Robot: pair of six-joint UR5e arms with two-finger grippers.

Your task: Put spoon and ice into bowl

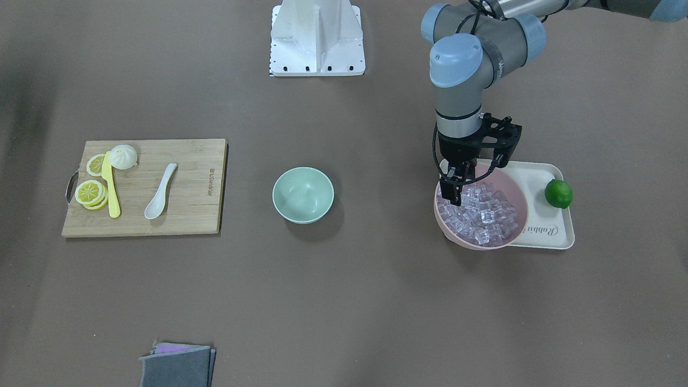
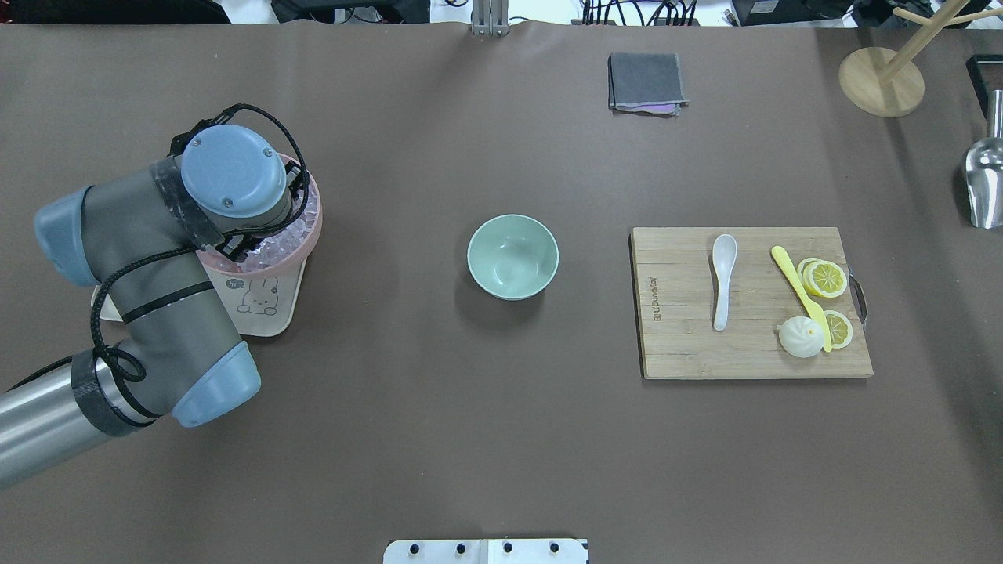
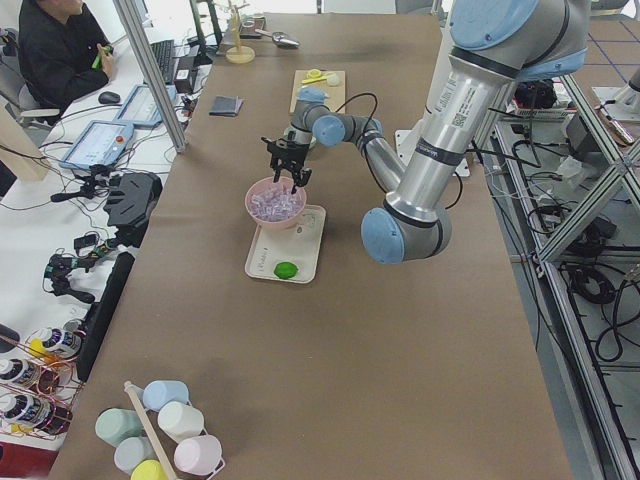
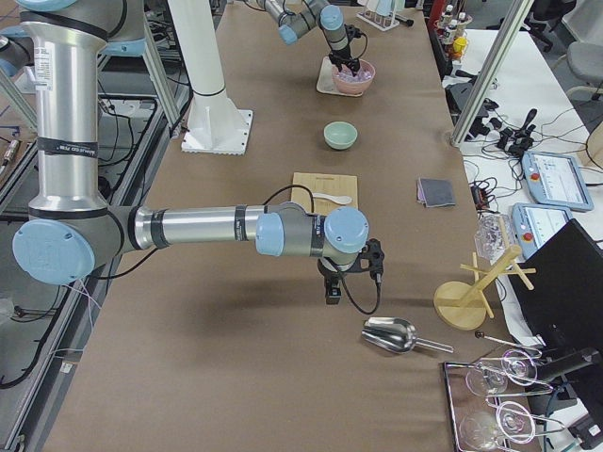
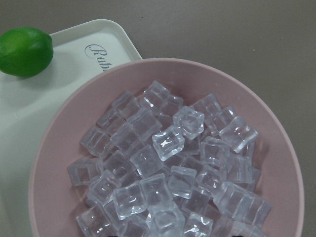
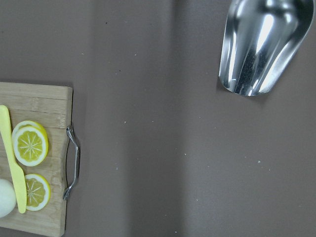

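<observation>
1. The left jaws hang tips-down at the right of the front-facing view, low over the pink bowl point(image 1: 513, 185) and its heap of ice point(image 5: 168, 142). They look spread wide with nothing between them. That suits a pick that has not closed yet.
2. All the ice is loose cubes piled in the pink bowl, and none is in the mint bowl point(image 1: 290, 188). One cube near the middle of the left wrist view sits proud of its neighbours, so it is probably the easiest to pinch.
3. The pink bowl rests on one end of a cream tray point(image 1: 543, 174). A lime point(image 1: 558, 193) lies apart from it at the tray's other end. The tray likely just keeps these supplies together.
4. The mint bowl stands empty at the centre of the desk point(image 1: 344, 295), between tray and board. I judge it was placed there so either arm can reach it.
5. The spoon point(image 1: 160, 193) lies scoop-up on the cutting board point(image 1: 199, 183) at the left of that view. It is clear of the yellow knife point(image 1: 111, 188) and the lemon slices point(image 1: 90, 192). The bare wood around its handle leaves room for a grip.
6. The right jaws show only in the right side view, over the desk near a metal scoop point(image 6: 259, 47). I cannot tell whether they are spread or pressed together. They seem parked on the spoon's side.
</observation>
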